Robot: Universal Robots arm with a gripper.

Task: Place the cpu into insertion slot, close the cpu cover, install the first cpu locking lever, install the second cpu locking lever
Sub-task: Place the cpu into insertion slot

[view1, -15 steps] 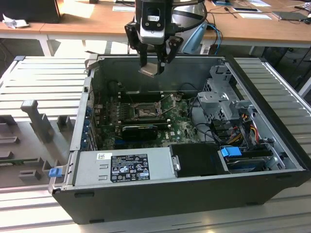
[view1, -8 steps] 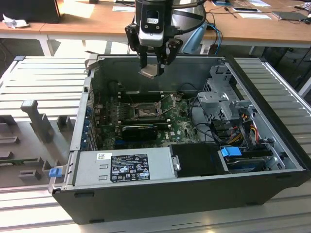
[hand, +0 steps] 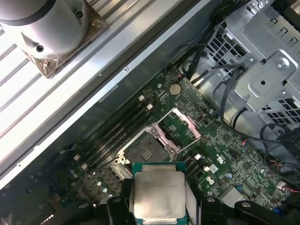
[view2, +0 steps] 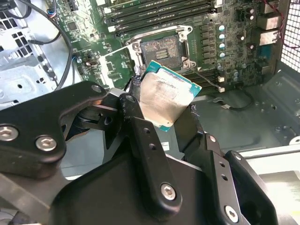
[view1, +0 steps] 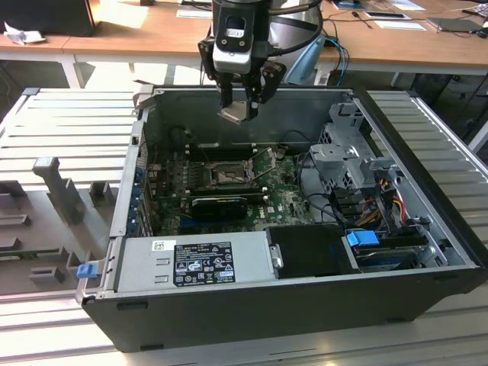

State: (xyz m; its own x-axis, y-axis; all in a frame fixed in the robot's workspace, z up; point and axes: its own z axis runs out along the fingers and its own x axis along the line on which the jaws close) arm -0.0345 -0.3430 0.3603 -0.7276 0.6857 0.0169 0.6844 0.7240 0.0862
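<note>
Ext. view: gripper [view1: 241, 105] hangs over the rear of the open PC case [view1: 305, 309], clamped on the cpu [view1: 236, 114]. Chip is tilted and well above the motherboard [view1: 290, 202]. Insertion slot [view1: 229, 177] sits near board centre with nothing in it. The cpu cover can't be told apart from the wires and frame around the slot here. Arm cut off at the picture's top edge. Power supply [view1: 194, 263] hides the board's near edge; drive cage [view1: 347, 152] is on the ext. view's right. Second wrist view: black fingers [view2: 140, 136] pinch the cpu [view2: 168, 96] on two opp. edges. Its smeared metal face is toward the camera w/ green rim showing, and one corner is hidden behind the finger links. Insertion slot [view2: 161, 48] lies beyond the chip and apart from it, grey centre exposed. First wrist view: cpu [hand: 157, 194] held betw. the fingers [hand: 117, 208], one edge cut off by the picture's border. Insertion slot [hand: 146, 151] is past the chip, no contact. The cpu cover [hand: 190, 124] is flipped open beside the slot, board visible thru its window. Thin wire levers near the cover are too fine to read. Cables [hand: 229, 89] mask part of the drive cage side.
</note>
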